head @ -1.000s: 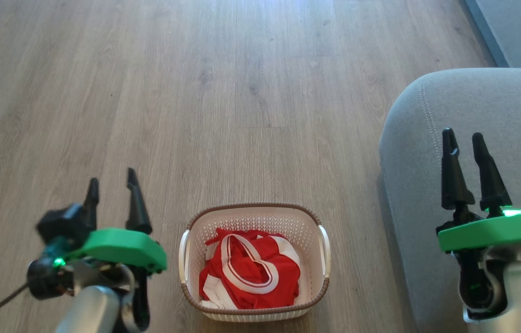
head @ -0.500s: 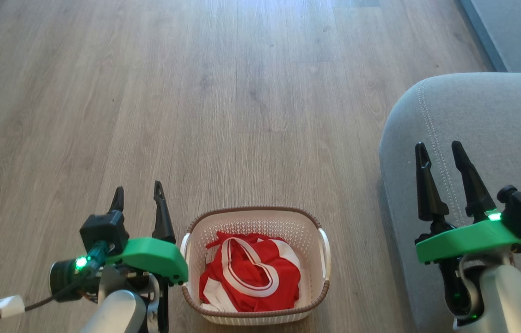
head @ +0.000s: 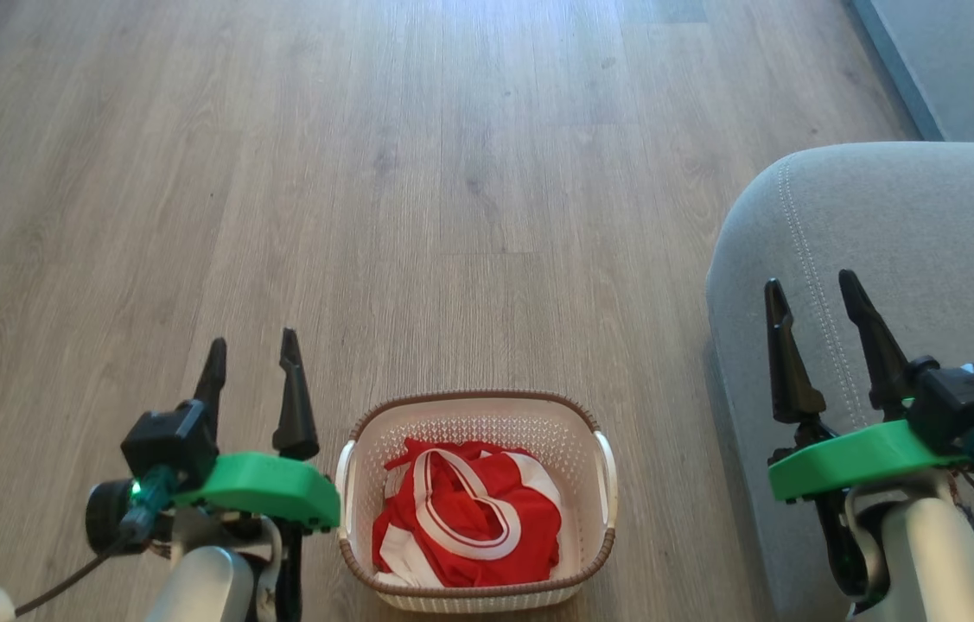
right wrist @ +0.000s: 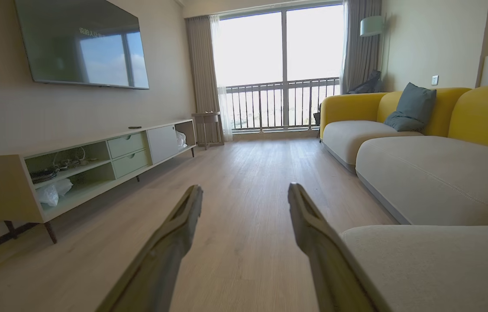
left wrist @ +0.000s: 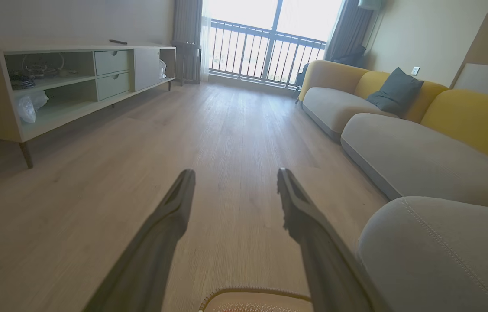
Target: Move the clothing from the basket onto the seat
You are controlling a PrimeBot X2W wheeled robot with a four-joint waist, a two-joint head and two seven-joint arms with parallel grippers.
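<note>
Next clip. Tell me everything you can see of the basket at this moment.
The basket is small and rectangular with rounded corners, made of what looks like cream-white perforated plastic. It has a brown woven-look rim and a white handle on each side. It stands upright on the wood floor, left of the sofa, with a gap between them. Crumpled red-and-white clothing lies inside, below the rim. Part of its rim also shows at the bottom of the left wrist view.

Pale wooden floor (head: 487,173), basket (head: 487,427) standing on it, seat (head: 927,225) alongside
</note>
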